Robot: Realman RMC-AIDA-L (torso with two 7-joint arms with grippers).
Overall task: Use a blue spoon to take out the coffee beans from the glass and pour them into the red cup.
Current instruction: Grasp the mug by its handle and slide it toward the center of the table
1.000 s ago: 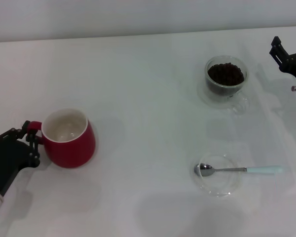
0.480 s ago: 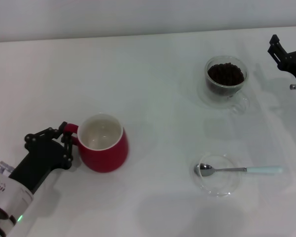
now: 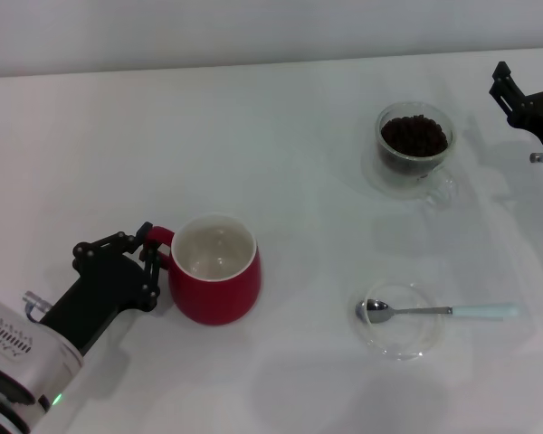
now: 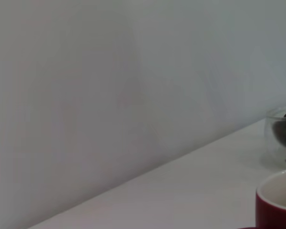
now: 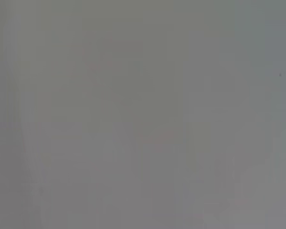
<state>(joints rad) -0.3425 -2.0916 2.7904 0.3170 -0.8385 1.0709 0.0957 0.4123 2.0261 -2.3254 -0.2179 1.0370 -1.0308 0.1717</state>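
Note:
The red cup (image 3: 215,282) stands on the white table at the left of middle, empty and white inside; its rim also shows in the left wrist view (image 4: 278,200). My left gripper (image 3: 153,262) is shut on the cup's red handle. The glass (image 3: 414,146) with the dark coffee beans (image 3: 414,135) stands at the back right; it also shows in the left wrist view (image 4: 280,134). The blue spoon (image 3: 439,311) lies with its bowl on a clear saucer, its pale handle pointing right. My right gripper (image 3: 525,95) is at the far right edge, beside the glass.
A flat clear glass saucer (image 3: 400,336) lies at the front right under the spoon's bowl. The white table (image 3: 281,181) runs back to a pale wall. The right wrist view shows only a blank grey surface.
My left gripper has pulled the red cup by its handle to the right and a little toward the front, closer to the saucer. The right arm, glass and spoon have not moved.

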